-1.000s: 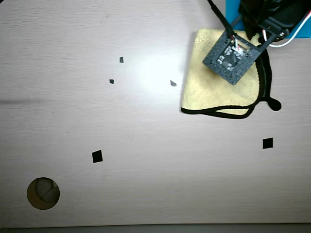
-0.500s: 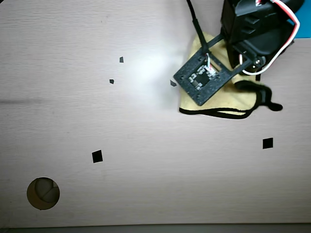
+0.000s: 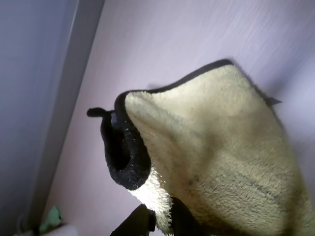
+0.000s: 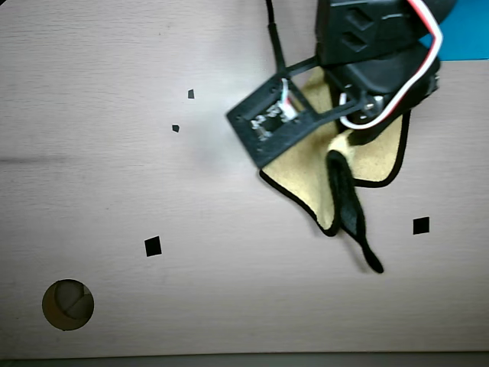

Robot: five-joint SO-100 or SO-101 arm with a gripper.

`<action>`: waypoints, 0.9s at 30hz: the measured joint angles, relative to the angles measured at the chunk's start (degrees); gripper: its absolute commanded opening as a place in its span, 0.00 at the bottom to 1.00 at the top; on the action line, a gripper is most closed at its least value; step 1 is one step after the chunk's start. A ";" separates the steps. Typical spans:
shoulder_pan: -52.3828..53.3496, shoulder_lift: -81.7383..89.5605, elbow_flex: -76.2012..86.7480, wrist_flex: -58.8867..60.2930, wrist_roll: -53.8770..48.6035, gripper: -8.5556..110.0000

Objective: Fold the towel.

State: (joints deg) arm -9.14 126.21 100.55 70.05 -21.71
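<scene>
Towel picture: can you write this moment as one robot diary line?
towel: corner lifted, partly on table | gripper: shut on towel | fold: not finished

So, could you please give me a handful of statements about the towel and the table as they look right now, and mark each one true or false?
1. The towel lies spread flat as a full rectangle. False: in the overhead view it is bunched and drawn to a point, partly under the arm.
2. The wrist view shows the jaws closed on a fold of the towel. True.
3. The black loop trails out from the towel's pointed end. True.
4. A round hole sits in the table near the bottom left of the overhead view. True.
5. The towel covers the black square marker. False: the marker lies bare, apart from the towel.
</scene>
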 measured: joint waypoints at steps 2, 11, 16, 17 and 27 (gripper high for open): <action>-2.99 1.76 2.72 0.70 0.00 0.07; -14.59 5.80 20.39 1.32 2.02 0.07; -14.77 5.71 25.31 -1.67 2.55 0.07; -15.12 5.71 25.49 -1.93 2.90 0.07; -17.67 -0.62 18.11 -2.11 5.01 0.07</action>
State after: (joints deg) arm -26.81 125.60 118.65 67.94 -16.70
